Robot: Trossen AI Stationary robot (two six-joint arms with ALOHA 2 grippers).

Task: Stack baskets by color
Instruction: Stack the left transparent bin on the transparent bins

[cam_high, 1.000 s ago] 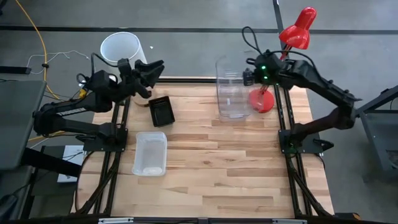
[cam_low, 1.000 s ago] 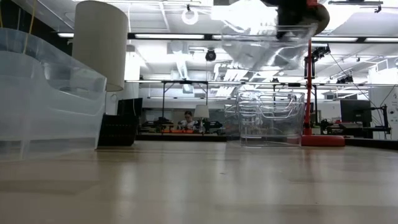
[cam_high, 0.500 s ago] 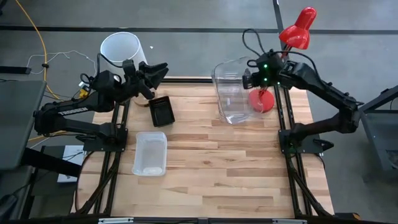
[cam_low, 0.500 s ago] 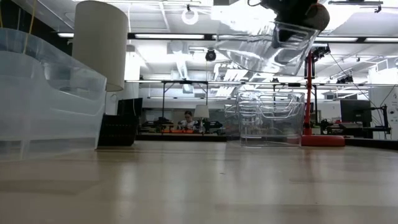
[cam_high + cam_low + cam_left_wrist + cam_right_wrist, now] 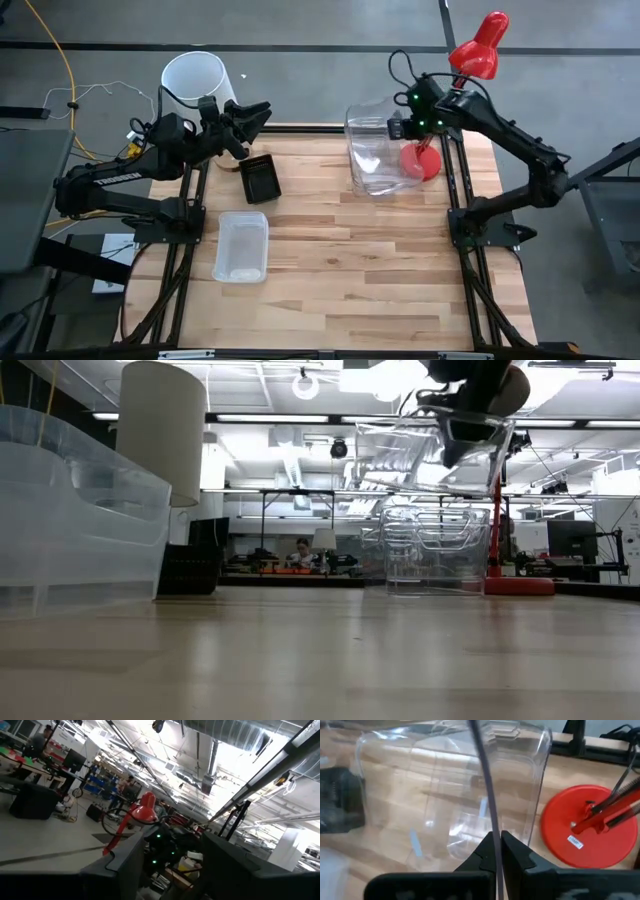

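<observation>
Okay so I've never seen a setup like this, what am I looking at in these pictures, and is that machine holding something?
It is a robot with two dark arms at a wooden table. One picture looks straight down, one looks level across the tabletop, and two come from cameras on the wrists. The right claw is shut on the rim of a clear basket, holding it in the air above another clear basket that stands beside a red desk lamp. The left claw waits open at the far left edge. Also on the table: a small black basket and a frosted white basket. A white cylinder stands behind the left arm.
</observation>
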